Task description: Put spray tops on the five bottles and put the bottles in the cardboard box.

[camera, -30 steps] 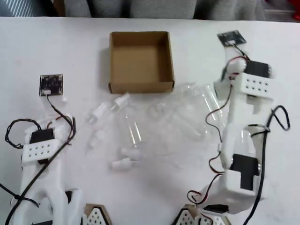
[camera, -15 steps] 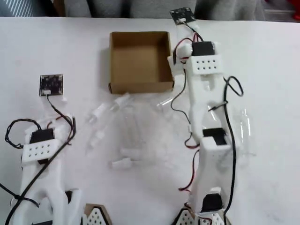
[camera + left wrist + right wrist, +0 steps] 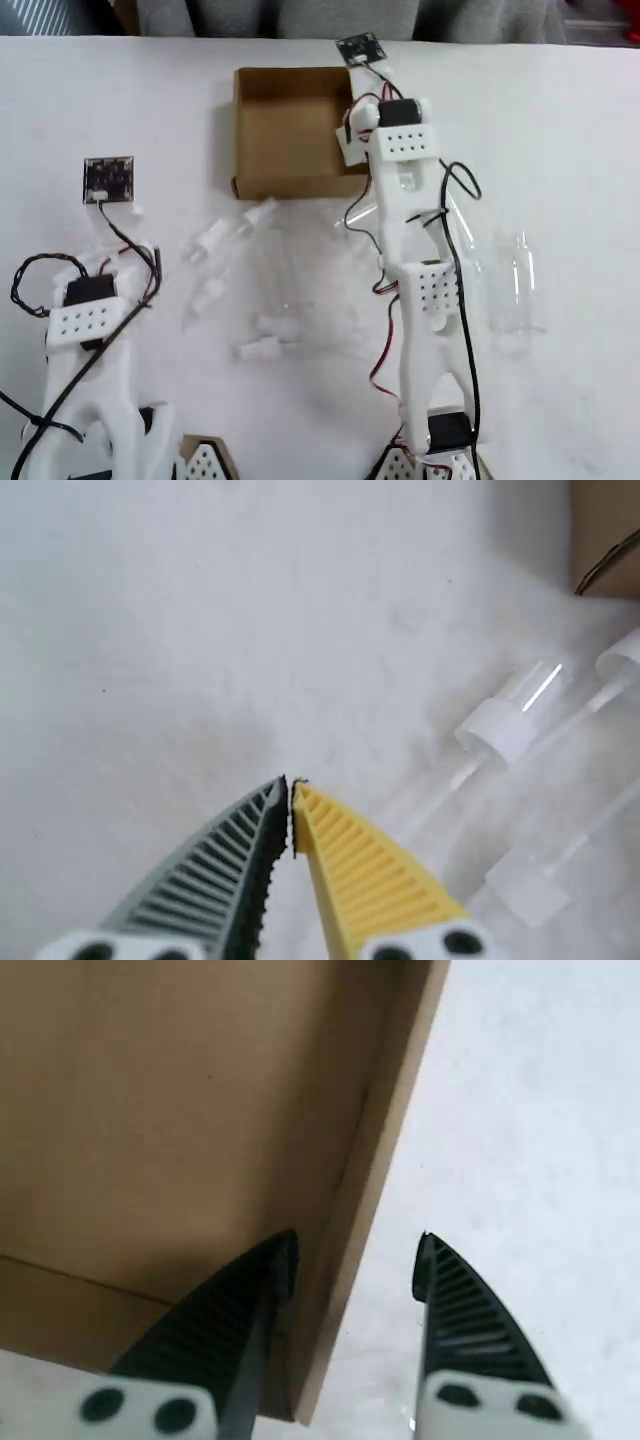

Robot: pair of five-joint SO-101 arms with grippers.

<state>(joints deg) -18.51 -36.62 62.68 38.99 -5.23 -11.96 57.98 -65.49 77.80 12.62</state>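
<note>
Right gripper (image 3: 356, 1237): fingers apart, empty, over cardboard box (image 3: 290, 130) wall, top middle.
Left gripper (image 3: 290, 780): fingers together, empty, left side.

The cardboard box (image 3: 300, 186) up at 12 o'clock is made of plain brown card, matt and a bit fibrous. The worktop (image 3: 560, 130) is finished smooth, white and matt. Clear glossy plastic is used for the bottle (image 3: 520, 290) at 3 o'clock. The spray tops (image 3: 262, 348) at 7 o'clock are capped in white plastic. The left pincer (image 3: 290, 790) is moulded in ribbed grey and yellow plastic, the right pincer (image 3: 357, 1238) in dull ribbed black.
</note>
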